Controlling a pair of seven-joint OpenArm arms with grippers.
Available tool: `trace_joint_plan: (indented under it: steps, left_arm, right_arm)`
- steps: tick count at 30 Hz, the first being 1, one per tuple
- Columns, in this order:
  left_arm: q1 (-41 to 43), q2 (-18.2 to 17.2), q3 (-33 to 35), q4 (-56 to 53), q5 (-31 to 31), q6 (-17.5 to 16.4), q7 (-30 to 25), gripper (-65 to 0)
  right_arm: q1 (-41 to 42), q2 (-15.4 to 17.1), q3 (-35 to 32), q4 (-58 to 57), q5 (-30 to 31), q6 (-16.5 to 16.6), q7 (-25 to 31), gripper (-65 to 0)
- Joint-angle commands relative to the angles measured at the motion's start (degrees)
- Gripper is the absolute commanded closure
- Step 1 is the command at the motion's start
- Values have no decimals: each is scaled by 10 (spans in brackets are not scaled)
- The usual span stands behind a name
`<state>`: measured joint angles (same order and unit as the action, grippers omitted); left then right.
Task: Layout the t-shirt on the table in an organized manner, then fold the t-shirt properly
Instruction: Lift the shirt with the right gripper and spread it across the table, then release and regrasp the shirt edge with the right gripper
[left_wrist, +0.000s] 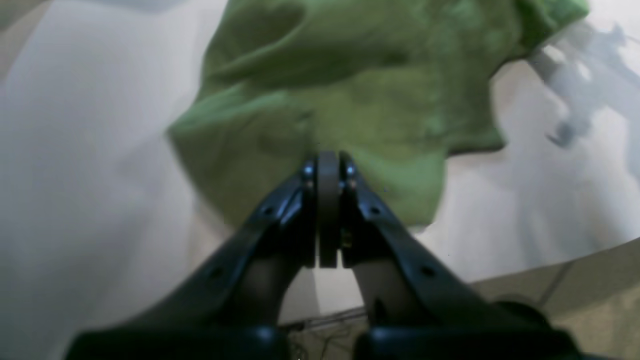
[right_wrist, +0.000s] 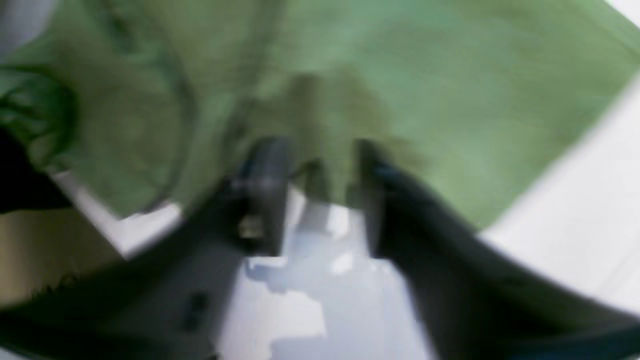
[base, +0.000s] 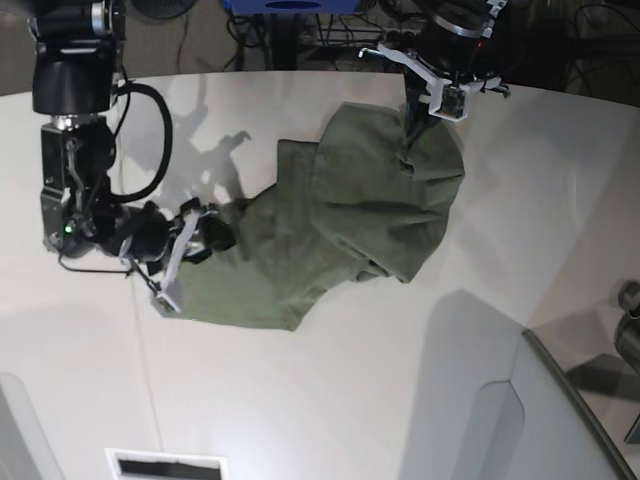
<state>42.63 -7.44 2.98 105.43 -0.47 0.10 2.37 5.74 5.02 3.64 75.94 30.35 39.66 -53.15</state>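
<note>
Right pincer, at the scene's left, stands parted at the near-left edge of the t-shirt, gripping nothing. That crumpled green shirt lies mid-worktop, partly spread. At its far right end, the left pincer is shut on nothing, held above the table.

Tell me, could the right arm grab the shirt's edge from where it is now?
Probably yes. The right end effector is open at the edge of the t-shirt, fabric between its fingers, and nothing blocks it.
</note>
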Motion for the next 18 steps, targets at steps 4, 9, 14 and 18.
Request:
trace_joint_plan:
  steps: [4,9,14,18]
  left_arm:
    - [30,-21,-43,7,-1,1,-14,0]
    - [64,-20,-157,-1,-1,1,-18,0]
    - [71,-20,-228,-19,-1,1,-19,0]
    - [71,-20,-252,-45,-1,1,-21,0]
  right_arm:
    - [-62,-34,0,62,6,3,-25,-494]
    - [-111,-54,-6,64,6,3,-24,-494]
    - [-100,-69,-6,-11,4,3,-20,-500]
    - [-78,-70,-6,-84,6,3,13,-495]
